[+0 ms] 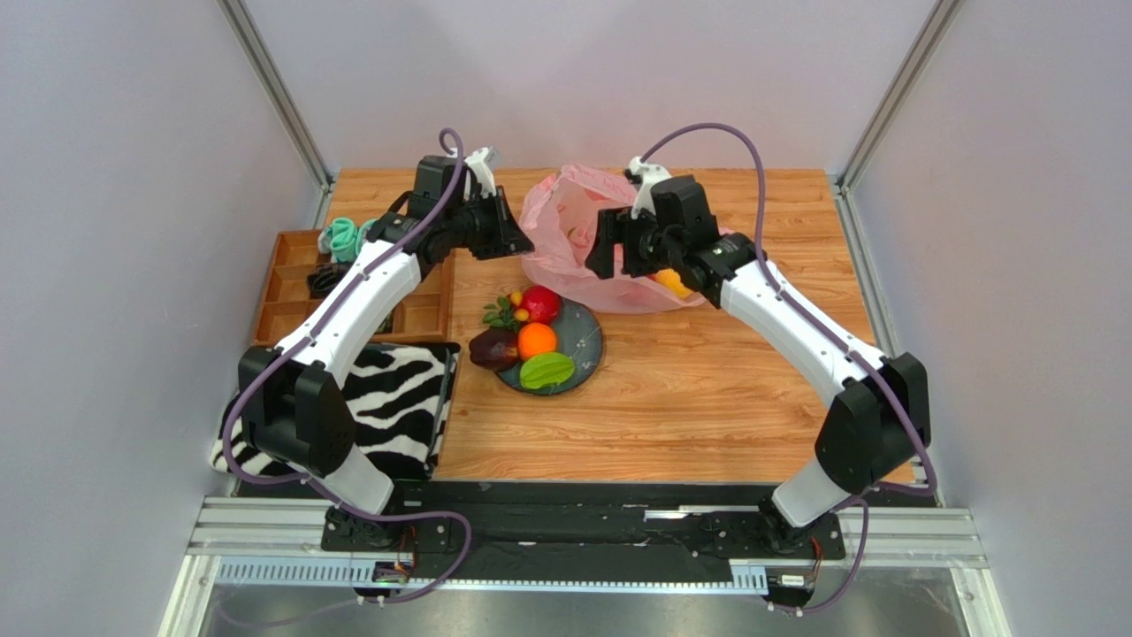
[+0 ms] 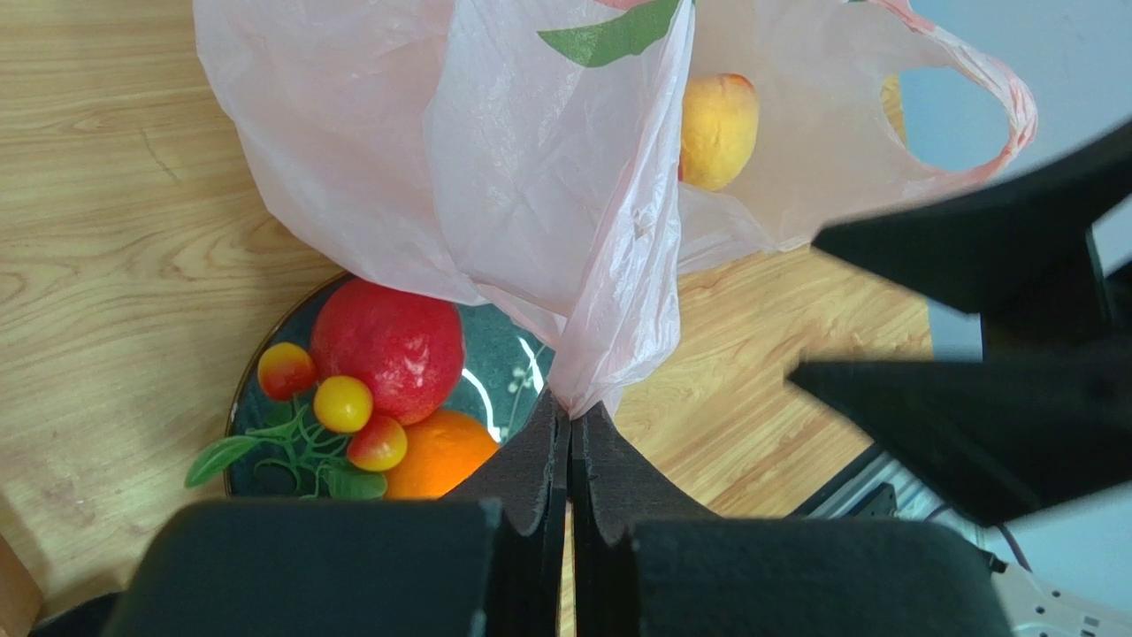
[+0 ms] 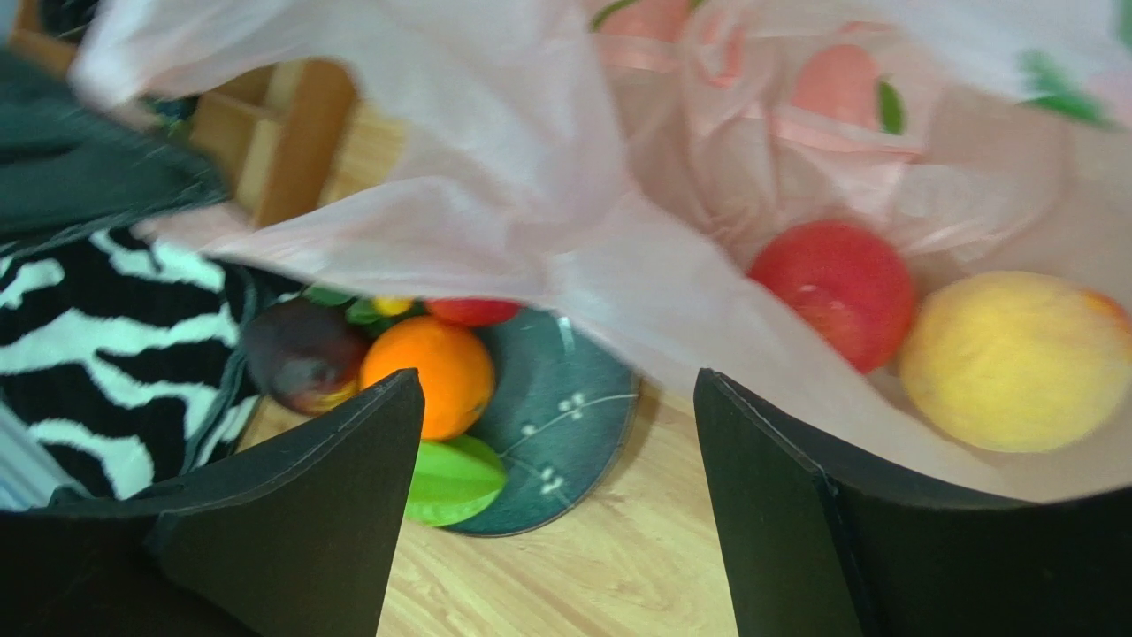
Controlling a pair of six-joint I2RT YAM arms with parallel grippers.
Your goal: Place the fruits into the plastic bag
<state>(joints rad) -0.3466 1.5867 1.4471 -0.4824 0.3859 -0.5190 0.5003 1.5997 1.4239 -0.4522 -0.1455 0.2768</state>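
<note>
Pinching plastic bag [image 2: 532, 199], left fingers [image 2: 529, 485] clamped, right fingers [image 3: 784, 531] apart, bag half-hiding plate [image 3: 558, 412].

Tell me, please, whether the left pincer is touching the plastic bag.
Touching. The left wrist view shows the left pincer shut on a fold of the plastic bag, with the thin film pinched between its closed tips.

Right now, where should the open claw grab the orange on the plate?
Probably from straight above, gripping the orange around its round middle. The apple, purple fruit and green fruit crowd its sides, so a sideways approach looks blocked.
</note>
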